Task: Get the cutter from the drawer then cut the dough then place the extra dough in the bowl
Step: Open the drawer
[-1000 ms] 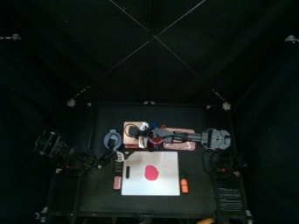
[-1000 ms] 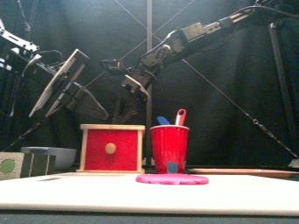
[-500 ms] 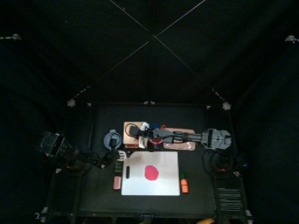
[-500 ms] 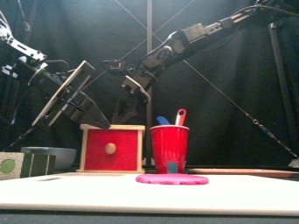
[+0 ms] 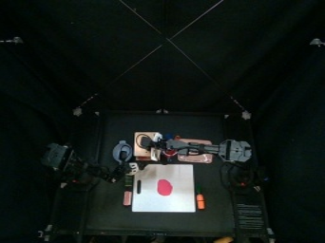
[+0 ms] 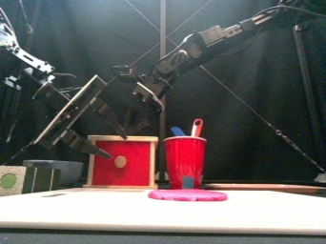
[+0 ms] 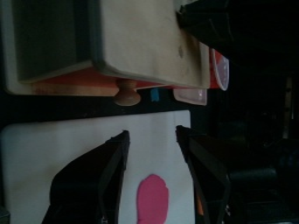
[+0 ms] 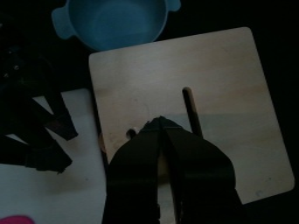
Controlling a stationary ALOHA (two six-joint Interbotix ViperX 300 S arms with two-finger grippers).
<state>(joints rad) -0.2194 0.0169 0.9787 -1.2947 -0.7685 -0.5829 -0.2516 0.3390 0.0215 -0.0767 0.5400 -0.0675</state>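
The pale wooden box (image 6: pixel 124 162) stands at the back, its red drawer front (image 7: pixel 117 86) and knob (image 7: pixel 126 94) facing the white board (image 5: pixel 184 176). A flat pink dough disc (image 5: pixel 164 186) lies on that board. My left gripper (image 7: pixel 151 134) hangs open just in front of the knob, with nothing between its fingers. Over the box top (image 8: pixel 222 87) my right gripper (image 8: pixel 163 129) is shut, its tip resting by the slot. The cutter is not visible.
The blue-grey bowl (image 8: pixel 117 22) sits left of the box. A red cup (image 6: pixel 185 162) holding toy knives stands right of the drawer front. Small orange pieces (image 5: pixel 200 201) lie at the board's side edges.
My left gripper has gone from shut to wide open and swung in toward the drawer front. The right arm has stayed on the box top.
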